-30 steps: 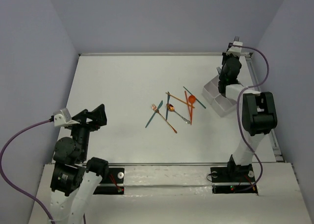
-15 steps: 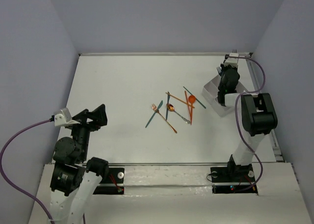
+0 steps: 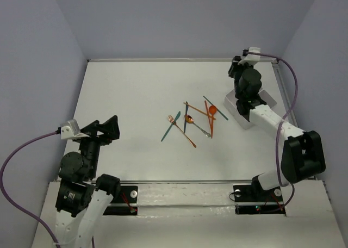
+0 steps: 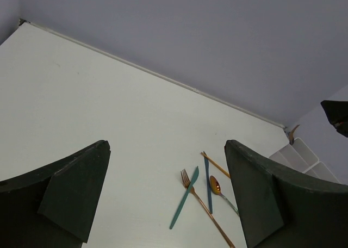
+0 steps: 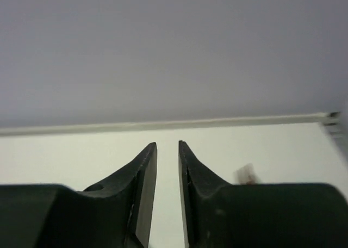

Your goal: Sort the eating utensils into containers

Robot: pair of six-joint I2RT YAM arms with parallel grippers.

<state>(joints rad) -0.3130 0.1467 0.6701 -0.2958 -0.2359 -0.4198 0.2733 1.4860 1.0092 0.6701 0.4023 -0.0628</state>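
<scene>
Several thin orange and dark teal utensils [image 3: 190, 120] lie in a loose pile at mid table. In the left wrist view I see a teal knife [image 4: 185, 203], an orange fork [image 4: 204, 204] and a spoon [image 4: 216, 185]. The white divided tray [image 3: 232, 101] sits at the right, partly under my right arm; it also shows in the left wrist view [image 4: 304, 155]. My right gripper [image 3: 234, 67] is beyond the tray's far end, its jaws a narrow gap apart with nothing between them [image 5: 167, 144]. My left gripper [image 3: 113, 124] is wide open and empty [image 4: 167, 144], raised at the near left, well away from the pile.
Purple cables run along both arms. A raised rail [image 3: 179, 59] edges the table at the back, with grey walls behind and at both sides. A metal rail [image 3: 283, 95] runs along the right edge beside the tray.
My right arm has unfolded, its elbow swinging out to the right and nearer. Its gripper has shifted left and turned level near the tray's far end. The left arm and the pile have not moved.
</scene>
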